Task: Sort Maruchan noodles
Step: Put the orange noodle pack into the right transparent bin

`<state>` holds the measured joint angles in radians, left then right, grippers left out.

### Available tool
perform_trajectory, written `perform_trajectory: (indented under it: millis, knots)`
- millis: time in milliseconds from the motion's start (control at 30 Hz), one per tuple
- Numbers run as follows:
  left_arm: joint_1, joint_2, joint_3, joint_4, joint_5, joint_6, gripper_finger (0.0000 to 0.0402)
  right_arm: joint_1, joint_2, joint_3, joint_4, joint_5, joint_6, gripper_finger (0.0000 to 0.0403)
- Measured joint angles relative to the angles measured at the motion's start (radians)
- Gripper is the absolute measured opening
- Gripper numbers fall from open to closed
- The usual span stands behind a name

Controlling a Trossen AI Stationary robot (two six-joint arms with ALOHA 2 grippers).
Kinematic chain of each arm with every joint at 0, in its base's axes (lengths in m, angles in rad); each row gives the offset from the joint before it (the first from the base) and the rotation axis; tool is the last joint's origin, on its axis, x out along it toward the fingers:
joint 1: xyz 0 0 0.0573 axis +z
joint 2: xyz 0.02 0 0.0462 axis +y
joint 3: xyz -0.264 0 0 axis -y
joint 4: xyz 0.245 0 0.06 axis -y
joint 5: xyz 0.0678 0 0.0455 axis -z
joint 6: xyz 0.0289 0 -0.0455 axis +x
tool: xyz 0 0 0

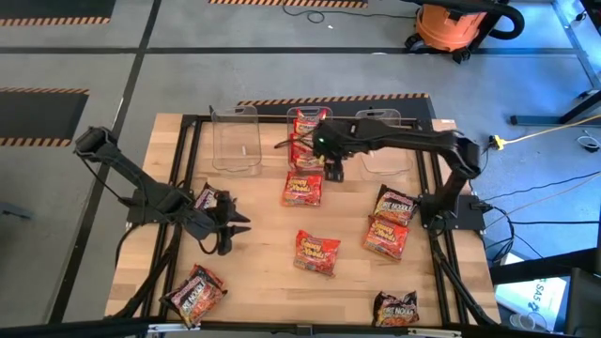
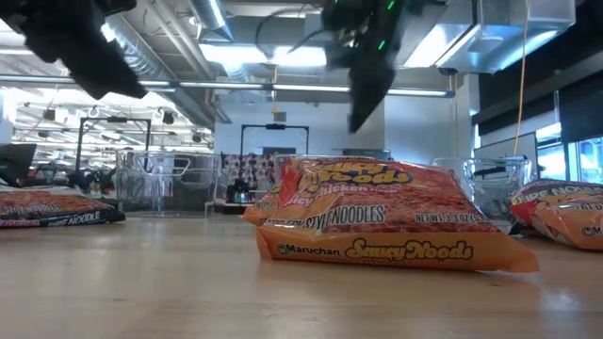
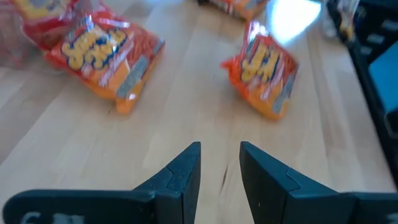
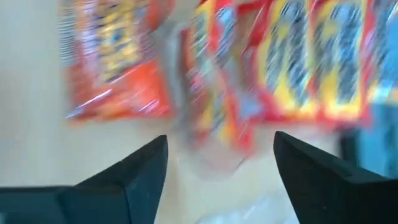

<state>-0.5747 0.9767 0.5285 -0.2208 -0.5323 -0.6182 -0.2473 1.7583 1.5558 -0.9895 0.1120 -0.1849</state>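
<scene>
Flat plastic Maruchan noodle packets lie scattered over the pale wooden surface (image 1: 263, 272). Red packets (image 1: 306, 136) sit piled at the middle of the far edge, in or at a clear plastic bin there, though which I cannot tell. Just nearer than that pile lies a single orange-yellow packet (image 1: 302, 189), and another orange-yellow packet (image 1: 317, 252) rests toward the middle of the near half. Toward the right edge, a dark brown-black packet (image 1: 395, 204) lies just beside an orange packet (image 1: 386, 237), the two touching or nearly so. A second dark packet (image 1: 395, 308) sits at the near right corner, and a third dark packet (image 1: 194, 293) near the near left corner. A fourth dark packet (image 1: 204, 197) lies by the left arm, partly hidden behind it.

The right hand (image 1: 332, 169) hangs over the far middle of the surface, between the red pile and the single orange-yellow packet; in its wrist view its two dark fingers (image 4: 143, 171) stand wide apart with nothing between them, red and yellow packets blurred beyond. The left hand (image 1: 231, 225) hovers over the left half of the surface, its fingers (image 3: 183, 171) parted by a narrow gap and gripping nothing.

Two empty clear plastic bins stand along the far edge: one (image 1: 236, 139) left of the red pile, one (image 1: 386, 141) to its right, under the right arm.
</scene>
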Motion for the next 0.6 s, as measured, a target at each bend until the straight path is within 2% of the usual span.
perform_trajectory:
  millis: [100,200,300,600]
  knots:
    - [0.003,0.039,0.0,0.092,0.024,0.043,0.0105,0.058,-0.05,-0.019,-0.089,-0.06,0.142,0.0275]
    - [0.003,0.109,0.0,0.229,0.039,0.093,0.0105,0.142,-0.095,-0.097,-0.058,-0.104,0.202,0.0272]
    - [0.003,0.193,0.0,0.372,0.054,0.129,0.0105,0.229,-0.125,-0.191,0.033,-0.128,0.233,0.0267]
    - [0.003,0.5,0.032,0.704,0.091,0.157,0.0105,0.383,-0.151,-0.455,0.523,-0.131,0.365,0.0264]
